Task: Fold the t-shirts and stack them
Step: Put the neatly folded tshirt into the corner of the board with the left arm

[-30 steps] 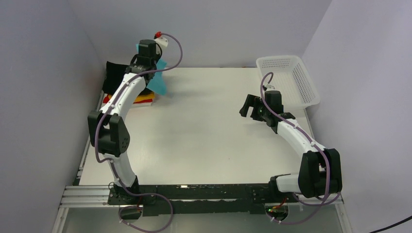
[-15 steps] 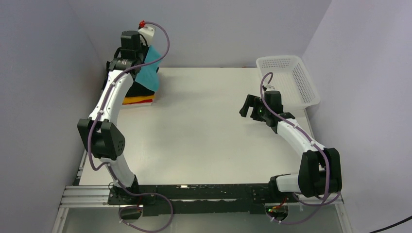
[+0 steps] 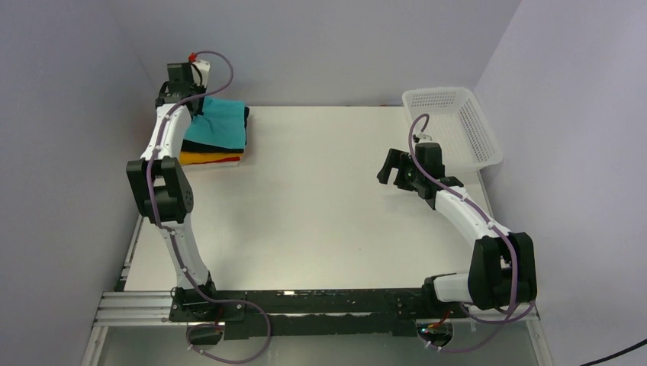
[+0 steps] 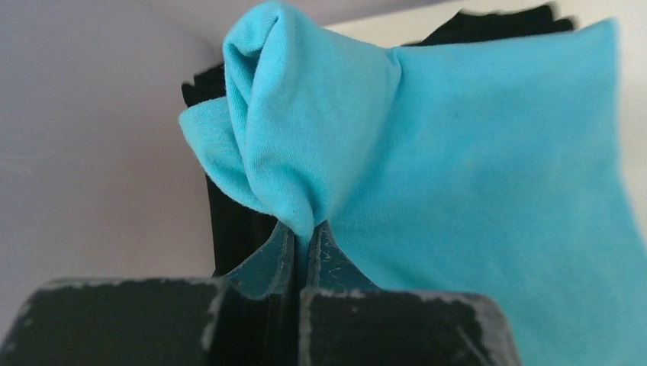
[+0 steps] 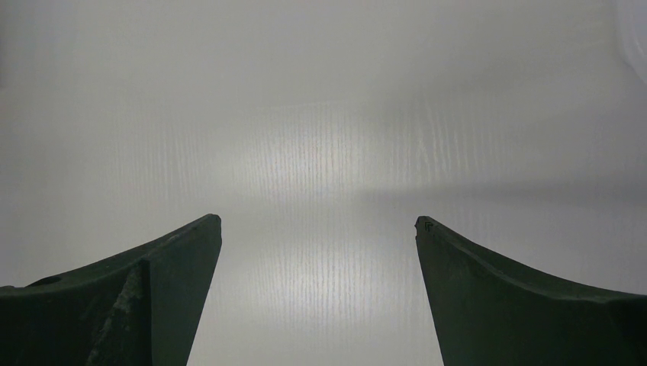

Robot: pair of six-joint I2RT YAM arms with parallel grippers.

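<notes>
Mid-table: R gripper (image 5: 318, 221) spread wide, holding nothing, hovering over bare table (image 3: 305, 213). Farther back, far-left corner: L gripper (image 4: 304, 229) pinched tight on bunched edge of teal t-shirt (image 4: 473, 152), spread atop black shirt (image 4: 233, 221) & yellow-orange shirt (image 3: 206, 158) in folded stack. Prob. placement step, near done. Next likely calls for release, then lifting clear w/o dragging cloth or skewing stack.
</notes>
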